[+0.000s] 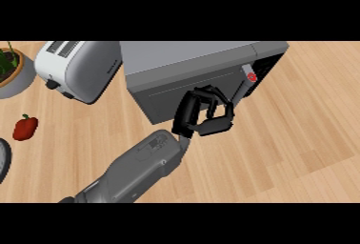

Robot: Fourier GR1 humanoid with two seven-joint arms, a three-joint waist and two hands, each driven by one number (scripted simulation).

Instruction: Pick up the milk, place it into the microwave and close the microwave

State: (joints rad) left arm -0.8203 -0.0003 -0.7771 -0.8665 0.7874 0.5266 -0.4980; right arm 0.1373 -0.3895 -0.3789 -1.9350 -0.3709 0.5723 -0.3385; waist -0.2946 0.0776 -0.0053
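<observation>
The microwave point(190, 55) is sitting at the far middle of the wooden counter point(302, 138). Its grey door point(169, 97) is facing the near side and standing slightly ajar, leaving a dark gap along its right edge. The milk point(248, 76), a white carton with a red mark, is showing upright in that gap, inside the microwave's right end.

To the right of the microwave and in front of it, bare wood is running out to the view's right edge. The left side is more crowded. A toaster point(74, 69) is lying just beside the microwave's left wall, and a potted plant point(13, 71) is sitting at the far left. Nearer, a red pepper point(25, 127) is lying well apart from the arm, and the rim of a plate point(4, 162) is showing at the left edge.

The left hand point(188, 110) is coming in on a grey forearm from the lower left, slanting up and to the right. It is resting against the door's lower right part. Its fingers point(219, 102) are curling towards the thumb and are enclosing nothing.
</observation>
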